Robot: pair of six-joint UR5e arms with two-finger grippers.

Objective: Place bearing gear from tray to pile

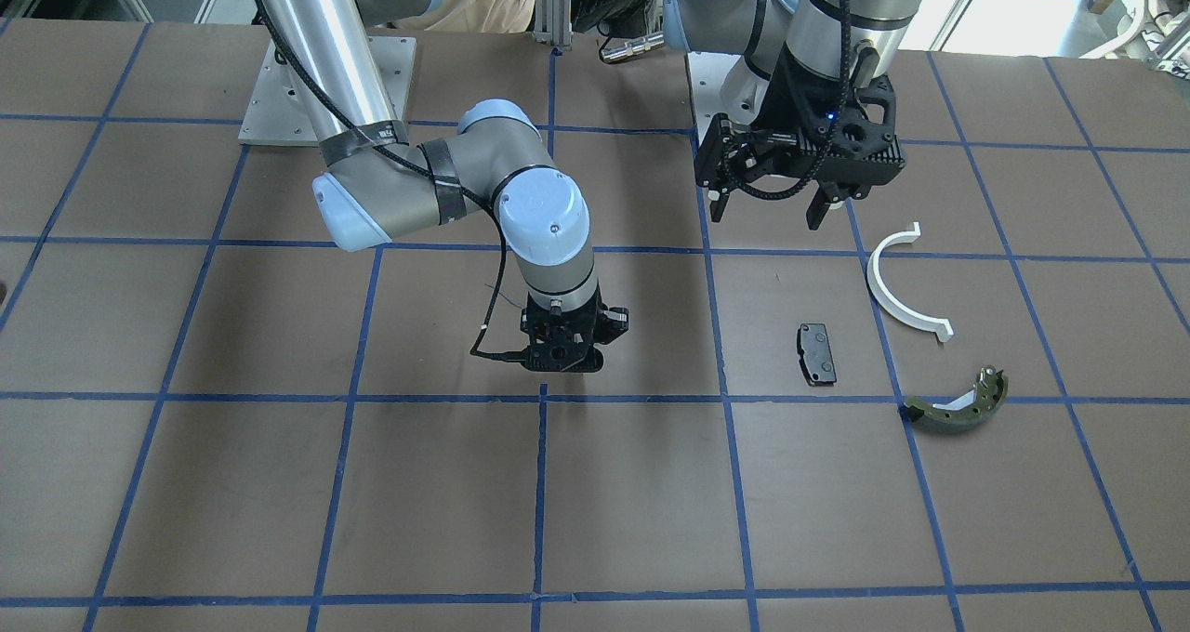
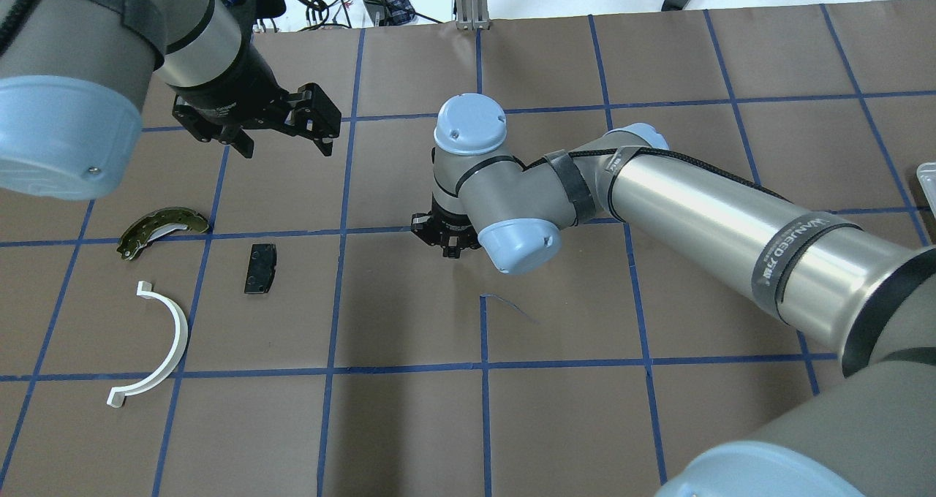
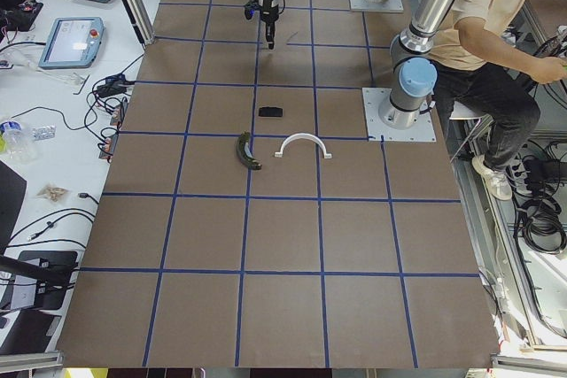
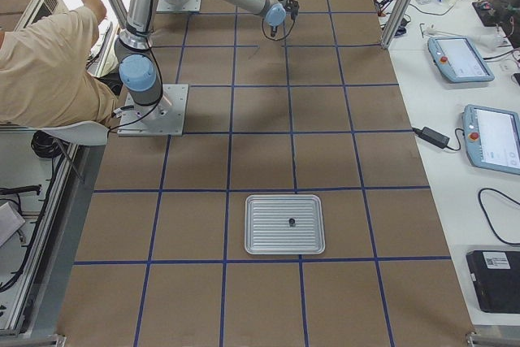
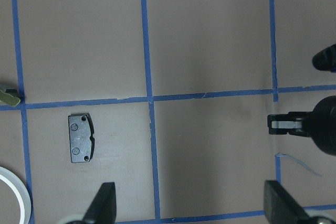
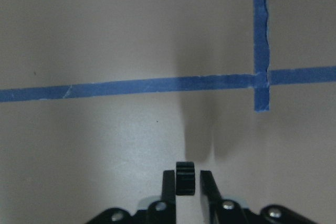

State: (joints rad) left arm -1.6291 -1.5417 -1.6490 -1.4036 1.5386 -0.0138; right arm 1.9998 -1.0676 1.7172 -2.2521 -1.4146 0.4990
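My right gripper [image 6: 185, 181] is opening to release a small black bearing gear [image 6: 185, 176], low over the brown table near a blue tape crossing. In the overhead view the right gripper [image 2: 446, 243] is mid-table, right of the pile. The pile holds a black pad [image 2: 259, 268], a white half-ring [image 2: 167, 340] and an olive brake shoe [image 2: 157, 228]. My left gripper [image 2: 285, 148] hangs open and empty above the table beyond the pile; its wrist view shows the pad [image 5: 81, 138]. The metal tray [image 4: 260, 243] lies far off in the exterior right view.
A small dark part [image 4: 291, 222] lies in the middle of the tray. A person [image 4: 49, 54] sits by the robot base. Tablets and cables lie on the white side bench [image 4: 487, 136]. Blue tape lines grid the table.
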